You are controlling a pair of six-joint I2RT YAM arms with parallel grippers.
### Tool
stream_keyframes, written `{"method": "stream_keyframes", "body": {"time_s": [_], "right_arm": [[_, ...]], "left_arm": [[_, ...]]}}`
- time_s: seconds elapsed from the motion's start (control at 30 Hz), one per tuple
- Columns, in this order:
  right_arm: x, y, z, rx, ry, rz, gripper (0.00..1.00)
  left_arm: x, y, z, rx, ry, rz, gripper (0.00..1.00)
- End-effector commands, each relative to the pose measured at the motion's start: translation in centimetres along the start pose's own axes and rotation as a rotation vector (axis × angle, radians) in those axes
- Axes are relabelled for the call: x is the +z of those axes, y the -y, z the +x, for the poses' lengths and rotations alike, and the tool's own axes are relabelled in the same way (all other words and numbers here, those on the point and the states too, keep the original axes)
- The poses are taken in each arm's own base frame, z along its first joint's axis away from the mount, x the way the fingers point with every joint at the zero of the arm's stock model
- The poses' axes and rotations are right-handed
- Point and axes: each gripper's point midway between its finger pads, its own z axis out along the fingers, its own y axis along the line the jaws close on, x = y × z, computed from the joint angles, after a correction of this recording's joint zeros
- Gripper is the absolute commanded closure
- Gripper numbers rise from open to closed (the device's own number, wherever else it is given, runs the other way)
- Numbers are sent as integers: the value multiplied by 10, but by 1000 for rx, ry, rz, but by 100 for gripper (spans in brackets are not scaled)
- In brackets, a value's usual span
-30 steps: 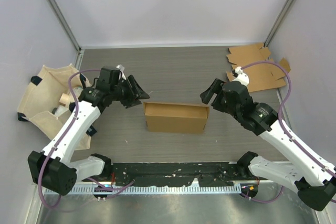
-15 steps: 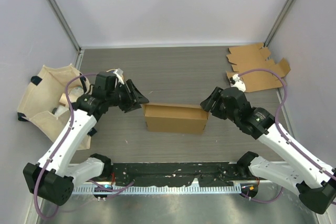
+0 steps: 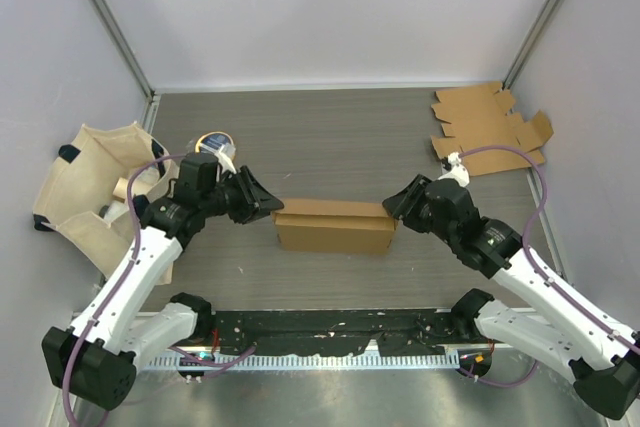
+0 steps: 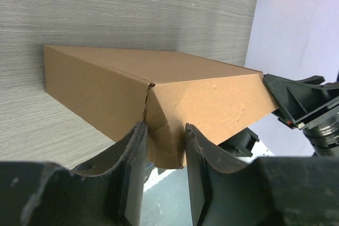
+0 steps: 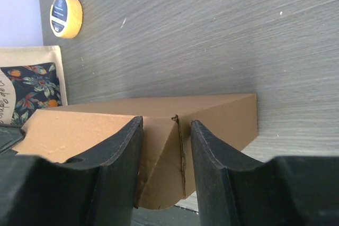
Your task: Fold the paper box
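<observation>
A brown paper box (image 3: 335, 225) lies lengthwise in the middle of the table, its top not yet fully closed. My left gripper (image 3: 268, 202) is at the box's left end. In the left wrist view the gripper (image 4: 164, 130) is partly open around the folded end flap of the box (image 4: 159, 78). My right gripper (image 3: 392, 205) is at the box's right end. In the right wrist view the gripper (image 5: 167, 123) is closing around the folded end flap of the box (image 5: 212, 115). Both flaps are in the narrow gaps between the fingers.
A cloth bag (image 3: 90, 187) with items lies at the left wall. A yellow tape roll (image 3: 213, 140) sits behind the left arm and shows in the right wrist view (image 5: 66, 15). Flat cardboard blanks (image 3: 490, 132) lie at the back right.
Both grippers have moved inward, the right one also down, onto the ends of the box and narrowed around its end flaps. The box has stayed in place.
</observation>
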Motion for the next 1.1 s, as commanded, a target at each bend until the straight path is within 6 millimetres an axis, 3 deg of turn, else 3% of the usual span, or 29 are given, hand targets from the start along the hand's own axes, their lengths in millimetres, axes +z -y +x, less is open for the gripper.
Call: {"method": "stream_keyframes", "body": {"time_s": [0.0,0.17,0.37,0.47,0.5,0.6,0.77,0.97,1.07], "right_arm": [[10,7,5,-4,29,-26,56],[27,45,26,-81,62,-13,59],[40,67,49,-106,65,-62,57],[31,44,39,-94,89,-152,55],[27,37,34,-94,96,-168,54],[17,19,19,-126,99,-174,47],[14,7,16,-160,82,-202,43],[10,9,18,-125,105,-232,44],[11,11,19,-136,93,-221,44]], "left_arm": [[8,-15,8,4,-4,-1,64],[17,-43,18,30,-6,-52,65],[17,-63,21,106,11,-98,60],[14,-53,19,131,20,-56,49],[12,-46,20,141,4,-27,39],[5,-29,13,162,4,-3,25],[2,-14,5,176,13,24,23],[-1,-3,6,150,28,77,21],[-7,4,2,160,37,84,26]]}}
